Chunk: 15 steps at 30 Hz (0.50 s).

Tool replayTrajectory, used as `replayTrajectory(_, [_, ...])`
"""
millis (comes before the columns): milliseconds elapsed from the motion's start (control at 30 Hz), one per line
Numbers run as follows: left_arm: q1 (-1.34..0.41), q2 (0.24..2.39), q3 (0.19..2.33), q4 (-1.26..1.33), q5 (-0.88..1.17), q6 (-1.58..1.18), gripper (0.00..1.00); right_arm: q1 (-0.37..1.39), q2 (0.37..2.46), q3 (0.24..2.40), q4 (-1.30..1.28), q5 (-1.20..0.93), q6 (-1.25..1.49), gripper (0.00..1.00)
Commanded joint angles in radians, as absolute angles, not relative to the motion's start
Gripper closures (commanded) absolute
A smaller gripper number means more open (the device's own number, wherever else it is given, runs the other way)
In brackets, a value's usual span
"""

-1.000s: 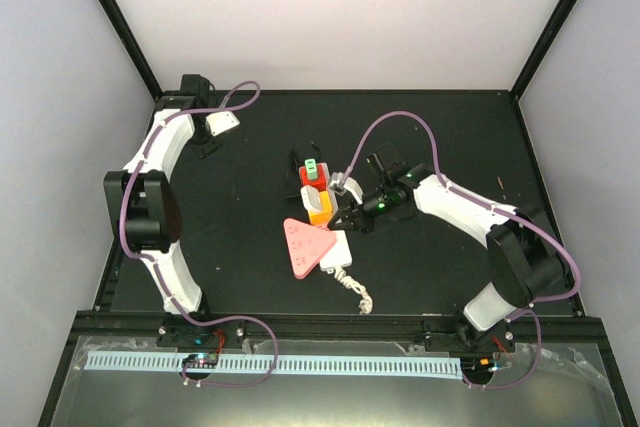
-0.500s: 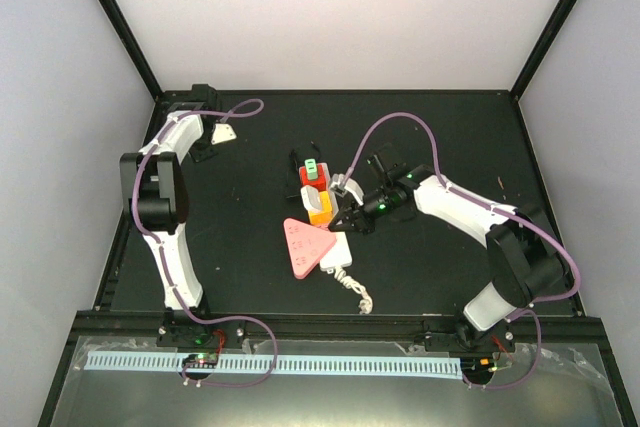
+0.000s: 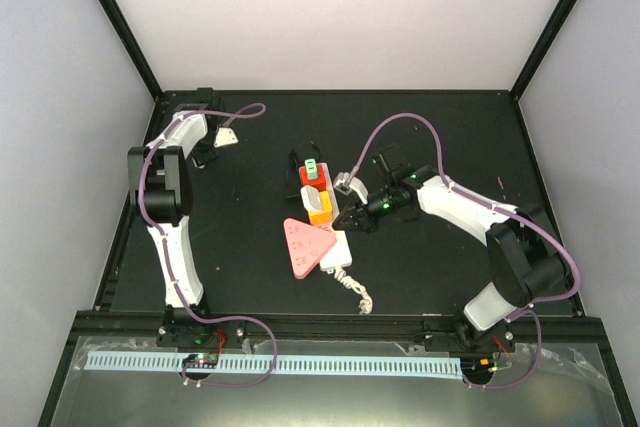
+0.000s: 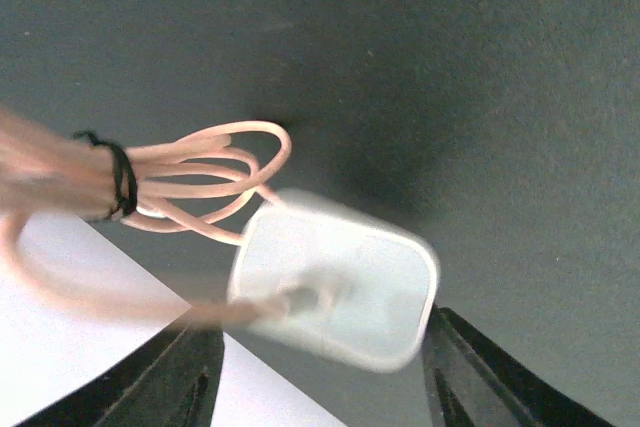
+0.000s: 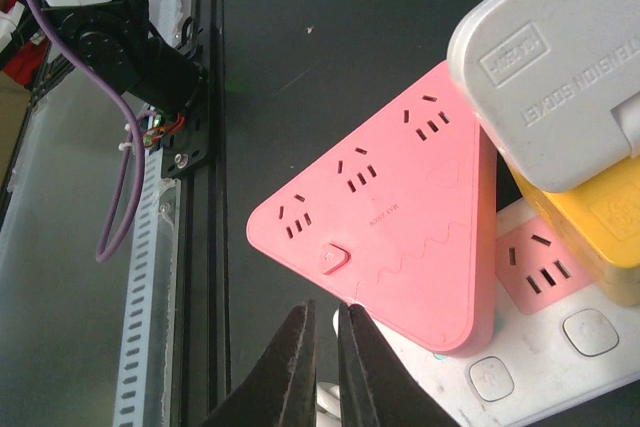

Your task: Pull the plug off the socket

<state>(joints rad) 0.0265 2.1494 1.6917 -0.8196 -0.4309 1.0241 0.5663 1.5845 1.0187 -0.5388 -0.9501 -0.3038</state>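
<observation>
The socket, a long white power strip, lies mid-table with its bundled white cord at the near end. Red, green, yellow and white adapters and a pink triangular adapter sit on it. In the right wrist view the strip shows under the pink adapter. My left gripper is at the far left, open around a white plug with a looped pinkish cable, held above the table. My right gripper is shut and empty, its tips just off the pink adapter's near edge.
A white cube adapter sits above a yellow one on the strip. The black frame rail and a perforated white strip run along the table's near edge. The enclosure walls stand close to the left arm.
</observation>
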Motion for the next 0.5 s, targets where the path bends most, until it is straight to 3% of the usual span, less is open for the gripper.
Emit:
replayTrajectory(0, [0.036,2.163,1.767,-0.879,-0.37,0.986,0.38,0.558,1.557,1.004,-0.497,-0.957,-0.282,0.87])
replayTrajectory(300, [0.049,2.081,1.79,-0.984,-0.185,0.893,0.21,0.557,1.526,0.99,-0.481,-0.927,-0.28,0.82])
replayTrajectory(467, [0.055,1.944,1.726,-1.025,-0.012,0.829,0.09,0.557,1.487,0.988,-0.492,-0.898,-0.35,0.73])
